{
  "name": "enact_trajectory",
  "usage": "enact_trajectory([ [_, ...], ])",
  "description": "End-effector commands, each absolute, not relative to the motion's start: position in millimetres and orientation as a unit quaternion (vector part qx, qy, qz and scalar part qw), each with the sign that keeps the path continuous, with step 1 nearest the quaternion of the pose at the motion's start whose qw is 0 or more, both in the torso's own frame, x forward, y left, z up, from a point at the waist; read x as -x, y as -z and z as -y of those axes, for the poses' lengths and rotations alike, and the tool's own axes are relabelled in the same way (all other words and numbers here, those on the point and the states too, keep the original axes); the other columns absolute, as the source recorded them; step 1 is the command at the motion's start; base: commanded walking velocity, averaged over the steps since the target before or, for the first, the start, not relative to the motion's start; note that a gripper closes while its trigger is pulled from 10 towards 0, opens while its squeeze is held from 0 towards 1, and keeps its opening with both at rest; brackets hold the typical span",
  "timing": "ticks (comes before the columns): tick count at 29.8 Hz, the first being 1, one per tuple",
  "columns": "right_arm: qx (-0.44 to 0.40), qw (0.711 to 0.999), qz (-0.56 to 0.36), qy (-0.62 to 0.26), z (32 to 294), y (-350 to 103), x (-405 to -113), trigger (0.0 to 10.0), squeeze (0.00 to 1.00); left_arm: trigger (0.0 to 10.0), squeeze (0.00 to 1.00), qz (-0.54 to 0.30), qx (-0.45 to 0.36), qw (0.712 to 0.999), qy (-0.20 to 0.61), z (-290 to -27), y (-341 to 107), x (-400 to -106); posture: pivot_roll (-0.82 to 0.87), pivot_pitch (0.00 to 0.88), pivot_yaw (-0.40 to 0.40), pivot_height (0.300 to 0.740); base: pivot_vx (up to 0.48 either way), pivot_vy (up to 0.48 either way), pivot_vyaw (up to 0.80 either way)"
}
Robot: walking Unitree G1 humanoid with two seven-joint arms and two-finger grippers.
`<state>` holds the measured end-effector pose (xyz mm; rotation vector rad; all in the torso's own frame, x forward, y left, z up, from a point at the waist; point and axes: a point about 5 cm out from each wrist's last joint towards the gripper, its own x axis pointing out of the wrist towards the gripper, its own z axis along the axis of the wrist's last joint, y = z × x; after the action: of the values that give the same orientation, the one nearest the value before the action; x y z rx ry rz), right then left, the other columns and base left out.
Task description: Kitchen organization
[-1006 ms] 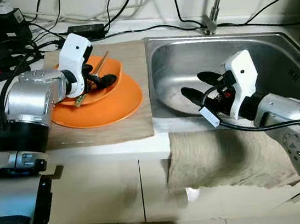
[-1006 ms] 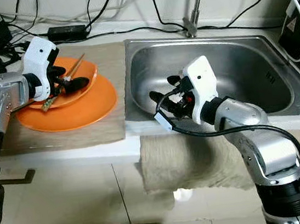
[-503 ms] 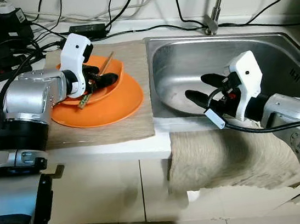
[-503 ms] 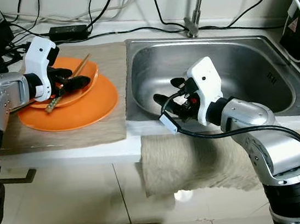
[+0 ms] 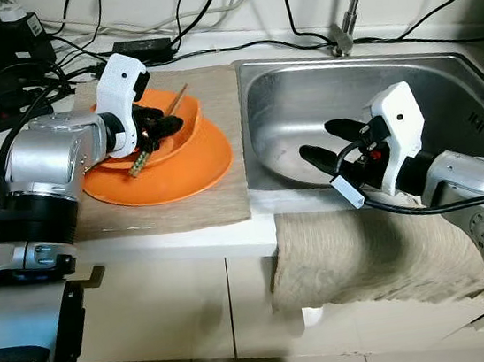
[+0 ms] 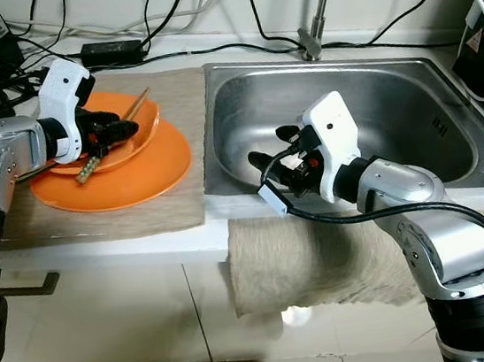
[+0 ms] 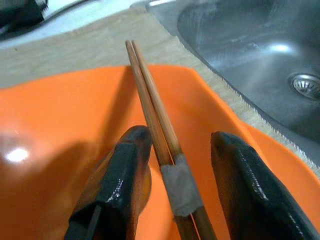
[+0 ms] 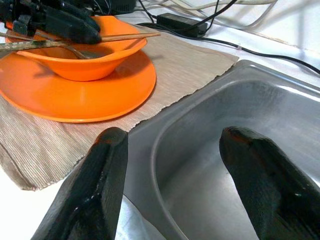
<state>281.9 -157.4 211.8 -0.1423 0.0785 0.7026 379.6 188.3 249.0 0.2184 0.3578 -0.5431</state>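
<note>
The left gripper sits over the orange bowl, which rests on the orange plate on the mat, its fingers a little apart around the taped pair of chopsticks but seemingly not pinching them yet. To do this well, I'd say squeeze at the taped band so both sticks come up together, then lift straight up clear of the bowl's rim. The right gripper hovers over the sink, fingers spread wide and holding nothing.
</note>
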Motion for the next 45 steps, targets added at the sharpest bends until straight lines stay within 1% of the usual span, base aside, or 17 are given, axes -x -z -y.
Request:
enact_trajectory([
  [1,0.076,0.934,-0.034,-0.347,158,-216,-280,10.0,0.00,10.0,0.00,-0.132,-0.113,0.948,0.268,-185,-274,-378,-0.04,0.000,-0.020,0.740,0.000,0.000,0.00],
  [4,0.076,0.934,-0.033,-0.346,159,-216,-279,10.0,0.00,10.0,0.00,-0.121,-0.109,0.946,0.281,-183,-285,-371,-0.04,0.000,-0.018,0.740,0.000,0.000,0.00],
  [5,0.076,0.934,-0.033,-0.346,159,-216,-279,10.0,0.00,10.0,0.71,-0.116,-0.112,0.945,0.285,-182,-289,-369,-0.04,0.000,-0.017,0.740,0.000,0.000,0.00],
  [6,0.076,0.934,-0.033,-0.346,159,-216,-279,10.0,0.00,10.0,1.00,-0.113,-0.113,0.945,0.287,-182,-293,-366,-0.04,0.000,-0.016,0.740,0.000,0.000,0.00],
  [12,0.073,0.934,-0.033,-0.347,157,-216,-278,10.0,0.00,10.0,1.00,-0.126,-0.120,0.948,0.265,-186,-298,-359,-0.04,0.000,-0.021,0.740,0.000,0.000,0.00],
  [13,0.072,0.934,-0.034,-0.349,156,-216,-278,10.0,0.00,10.0,1.00,-0.169,-0.120,0.947,0.246,-189,-294,-357,-0.04,0.000,-0.021,0.740,0.000,0.000,0.00],
  [16,0.072,0.933,-0.034,-0.351,155,-215,-279,10.0,0.00,10.0,1.00,-0.212,-0.107,0.943,0.232,-189,-290,-354,-0.03,0.000,-0.024,0.740,0.000,0.000,0.00],
  [19,0.073,0.932,-0.034,-0.352,154,-215,-280,10.0,0.00,10.0,1.00,-0.228,-0.096,0.942,0.227,-187,-288,-353,-0.03,0.000,-0.024,0.740,0.000,0.000,0.00],
  [24,0.072,0.932,-0.035,-0.354,154,-214,-279,10.0,0.00,10.0,1.00,-0.228,-0.075,0.944,0.226,-183,-289,-354,-0.03,0.000,-0.025,0.740,0.000,0.000,0.00],
  [25,0.072,0.932,-0.035,-0.354,153,-214,-279,10.0,0.00,10.0,0.63,-0.231,-0.065,0.944,0.228,-182,-289,-355,-0.03,0.000,-0.025,0.740,0.000,0.000,0.00],
  [26,0.072,0.932,-0.036,-0.354,153,-214,-279,10.0,0.00,10.0,0.57,-0.234,-0.061,0.943,0.229,-182,-288,-355,-0.03,0.000,-0.025,0.740,0.000,0.000,0.00],
  [27,0.073,0.932,-0.036,-0.354,153,-213,-279,10.0,0.00,10.0,0.55,-0.234,-0.060,0.943,0.228,-181,-288,-356,-0.03,0.000,-0.025,0.740,0.000,0.000,0.00],
  [29,0.072,0.931,-0.036,-0.355,153,-213,-278,10.0,0.00,10.0,0.55,-0.235,-0.059,0.943,0.227,-180,-286,-357,-0.03,0.000,-0.023,0.740,0.000,0.000,0.00],
  [30,0.072,0.931,-0.036,-0.355,153,-213,-278,10.0,0.00,10.0,0.26,-0.236,-0.058,0.943,0.227,-179,-286,-359,-0.03,0.000,-0.021,0.740,0.000,0.000,0.00],
  [31,0.072,0.931,-0.036,-0.355,153,-213,-278,10.0,0.00,10.0,0.26,-0.236,-0.058,0.943,0.227,-179,-286,-359,-0.03,0.000,-0.021,0.740,0.000,0.000,0.00],
  [32,0.074,0.931,-0.037,-0.355,152,-212,-278,10.0,0.00,10.0,0.00,-0.235,-0.070,0.944,0.219,-178,-283,-361,-0.03,0.000,-0.019,0.740,0.000,0.000,0.00],
  [45,0.076,0.930,-0.040,-0.358,150,-210,-275,10.0,0.00,10.0,0.00,-0.247,-0.110,0.946,0.181,-180,-260,-373,-0.04,0.000,-0.012,0.740,0.000,0.000,0.00],
])
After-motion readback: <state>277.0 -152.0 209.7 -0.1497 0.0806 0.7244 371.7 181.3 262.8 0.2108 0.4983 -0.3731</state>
